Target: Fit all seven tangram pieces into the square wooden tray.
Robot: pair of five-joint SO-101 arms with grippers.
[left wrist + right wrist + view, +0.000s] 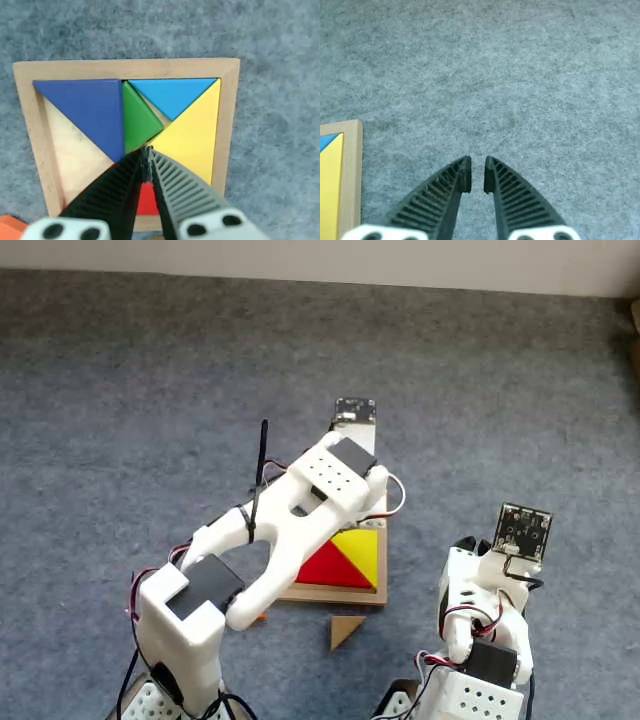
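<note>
**Left gripper and tray.** In your left wrist view, the left gripper (147,156) has its jaws pressed together only at the tips. The tips lie over the spot in the square wooden tray (127,68) where the green square (137,120) meets the yellow triangle (192,135). You cannot tell whether the tips touch the pieces.

The tray also holds:
- a dark blue triangle (85,107) beside the green square;
- a light blue triangle (172,92) along one rim;
- a red piece (146,200), partly covered by the jaws.

Next to the dark blue triangle a patch of bare tray floor (70,155) shows.

**Loose pieces.** An orange piece (9,226) lies on the carpet (520,75) just outside a tray corner. In the high view a wood-coloured triangle (345,629) lies on the carpet just beside the tray's near rim.

**Right gripper.** The right gripper (477,175) hangs over bare carpet, its jaws parted by a narrow gap and gripping nothing. It is well apart from the tray edge in your right wrist view.
</note>
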